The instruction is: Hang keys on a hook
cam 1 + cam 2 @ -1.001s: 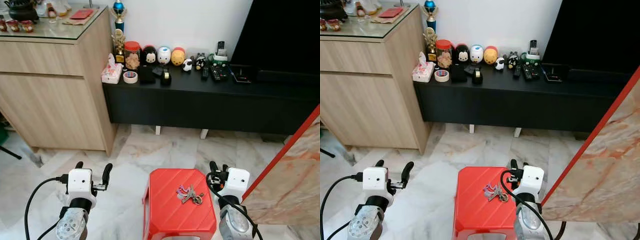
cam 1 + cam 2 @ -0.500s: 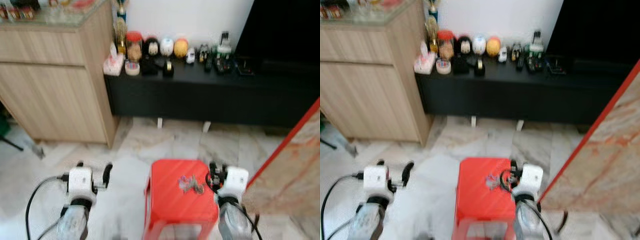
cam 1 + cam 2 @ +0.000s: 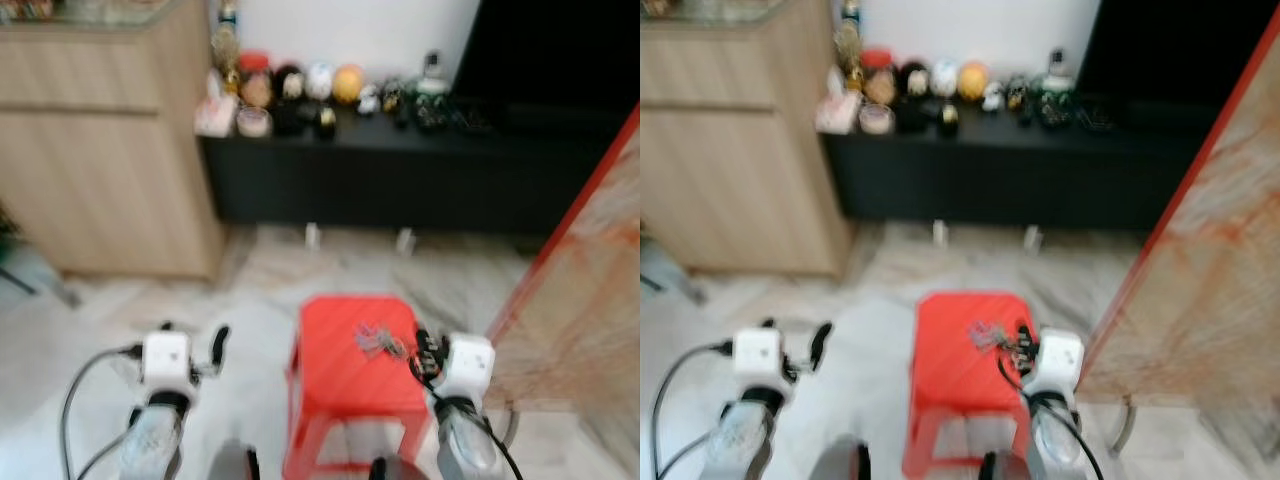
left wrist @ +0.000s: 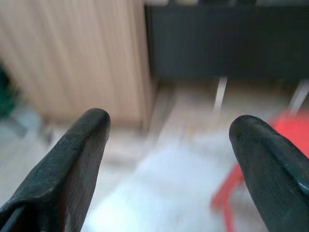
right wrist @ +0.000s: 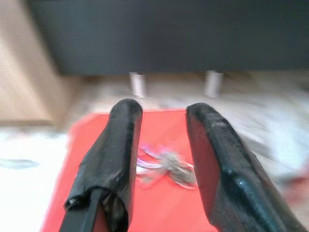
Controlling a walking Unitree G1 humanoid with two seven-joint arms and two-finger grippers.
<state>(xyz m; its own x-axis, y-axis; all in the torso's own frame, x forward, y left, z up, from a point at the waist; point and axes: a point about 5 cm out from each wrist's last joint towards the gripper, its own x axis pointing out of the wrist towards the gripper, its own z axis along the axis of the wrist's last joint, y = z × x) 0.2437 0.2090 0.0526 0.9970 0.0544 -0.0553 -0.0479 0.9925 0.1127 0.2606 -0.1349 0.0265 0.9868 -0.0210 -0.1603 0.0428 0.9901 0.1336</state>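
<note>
A bunch of keys (image 3: 378, 340) lies on top of a red plastic stool (image 3: 345, 390) on the marble floor in front of me. My right gripper (image 3: 424, 349) hovers just right of the keys at the stool's edge. In the right wrist view the keys (image 5: 164, 167) lie beyond its two black fingers (image 5: 123, 140), which stand a little apart with nothing between them. My left gripper (image 3: 192, 333) is held out over the floor to the left of the stool, wide open and holding nothing (image 4: 169, 125). The head views are blurred.
A low black cabinet (image 3: 400, 185) with figurines and small items runs along the far wall. A tall wooden cabinet (image 3: 100, 150) stands at the left. A marble slab with a red edge (image 3: 580, 290) leans close at the right of the stool.
The whole picture has shifted and blurred, so the camera has moved; the stool now sits higher in view. Both arms have moved lower and the keys lie where they were.
</note>
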